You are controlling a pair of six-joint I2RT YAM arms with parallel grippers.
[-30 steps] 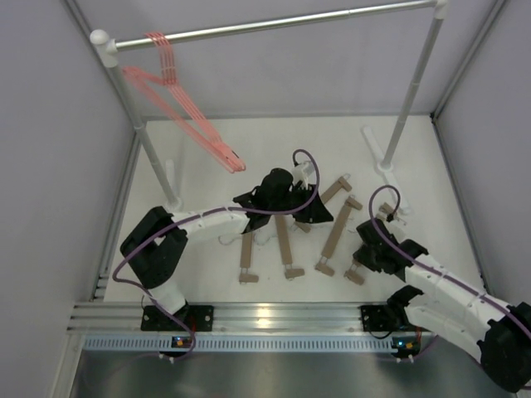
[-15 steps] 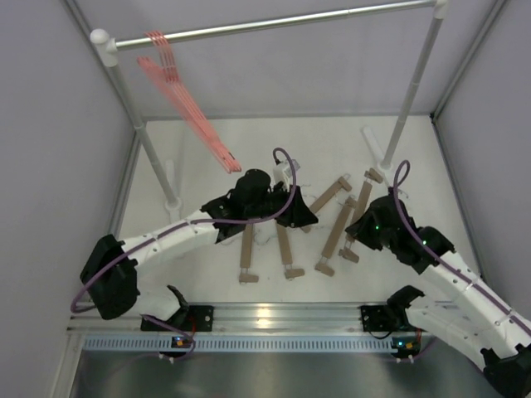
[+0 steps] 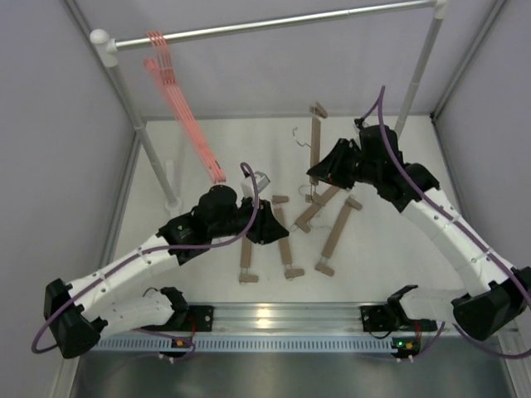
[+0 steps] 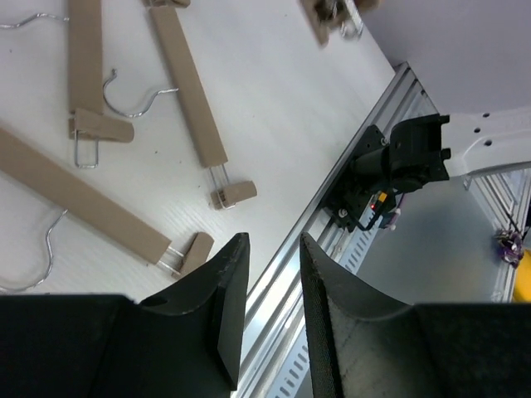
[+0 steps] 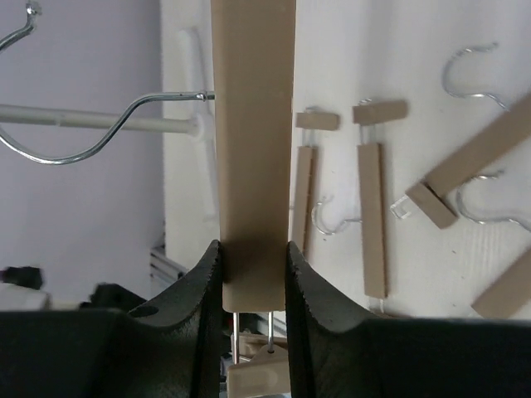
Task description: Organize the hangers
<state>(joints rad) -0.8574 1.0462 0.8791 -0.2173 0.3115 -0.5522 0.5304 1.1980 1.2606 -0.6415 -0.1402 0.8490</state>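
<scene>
My right gripper [image 5: 253, 257] is shut on the lower end of a tan wooden bar hanger [image 5: 253, 124]. The bar is lifted off the table and stands upright [image 3: 315, 137], its silver hook [image 5: 124, 124] sticking out sideways. Three more wooden hangers [image 3: 284, 240] [image 3: 246, 257] [image 3: 336, 232] lie on the white table, and another [image 3: 319, 207] lies under my right gripper [image 3: 319, 176]. My left gripper [image 3: 276, 233] hovers over the near-left ones, open, with nothing between its fingers [image 4: 226, 290]. Pink wire hangers [image 3: 178, 108] hang from the rail at the back left.
The silver rail [image 3: 274, 23] spans the back on two white posts [image 3: 415, 83] [image 3: 137, 124]. An aluminium mounting rail [image 3: 265, 315] runs along the near table edge. Grey walls close in on the left and right.
My right arm has raised a wooden hanger from the near right of the table up toward the back. My left arm has drawn back toward the near left. The pink hangers have swung steeper.
</scene>
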